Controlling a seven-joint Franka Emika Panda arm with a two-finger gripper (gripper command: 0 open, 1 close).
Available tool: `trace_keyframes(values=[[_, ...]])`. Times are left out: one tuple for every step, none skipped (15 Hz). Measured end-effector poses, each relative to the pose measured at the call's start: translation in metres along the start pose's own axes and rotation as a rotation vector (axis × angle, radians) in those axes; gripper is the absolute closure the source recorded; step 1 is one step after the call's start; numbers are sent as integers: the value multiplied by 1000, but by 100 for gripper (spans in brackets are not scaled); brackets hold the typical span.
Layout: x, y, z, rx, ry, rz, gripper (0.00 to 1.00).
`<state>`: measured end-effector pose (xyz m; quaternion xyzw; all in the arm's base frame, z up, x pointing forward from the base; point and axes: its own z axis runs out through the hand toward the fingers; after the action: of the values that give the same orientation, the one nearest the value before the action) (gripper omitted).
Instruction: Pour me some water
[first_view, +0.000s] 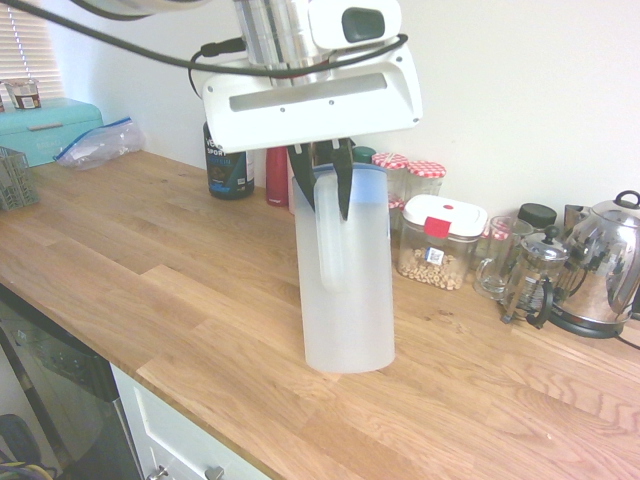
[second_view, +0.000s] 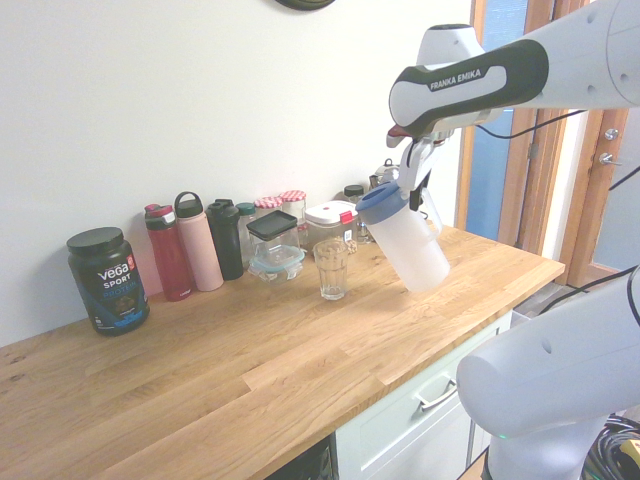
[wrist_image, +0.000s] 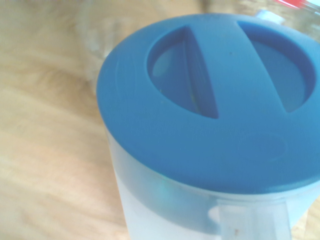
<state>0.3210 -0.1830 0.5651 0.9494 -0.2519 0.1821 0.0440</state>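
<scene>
Frosted plastic jug (first_view: 345, 290), tall, cylindrical, blue-lidded, above wooden bench (first_view: 180, 280). Ribbed clear glass (second_view: 331, 268) near back edge. Gripper (first_view: 322, 180) angled steeply down, fingers pinching jug's handle.

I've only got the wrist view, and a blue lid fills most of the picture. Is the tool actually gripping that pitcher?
Observer: Yes, the tool is shut on the handle of the pitcher, near the top.
Operator: Where's the drinking glass?
Observer: The glass stands upright on the counter, beside the pitcher and apart from it.
Operator: Is the pitcher set down?
Observer: It looks lifted clear of the counter, tilted with its lid leaning towards the glass.
</scene>
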Motion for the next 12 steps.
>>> trace_keyframes(values=[[-6,4,2,9,20,46,100],[-14,6,3,21,40,90,100],[-23,4,4,35,63,131,100],[-34,-2,3,49,88,167,100],[-46,-10,3,61,116,200,100],[-59,-18,2,72,145,228,100],[-72,-26,0,84,176,252,100],[-82,-34,-8,97,209,272,100],[-85,-46,-24,115,252,287,100],[-88,-61,-39,134,301,296,100],[-91,-80,-50,153,352,299,100],[-94,-100,-58,172,401,296,100]])
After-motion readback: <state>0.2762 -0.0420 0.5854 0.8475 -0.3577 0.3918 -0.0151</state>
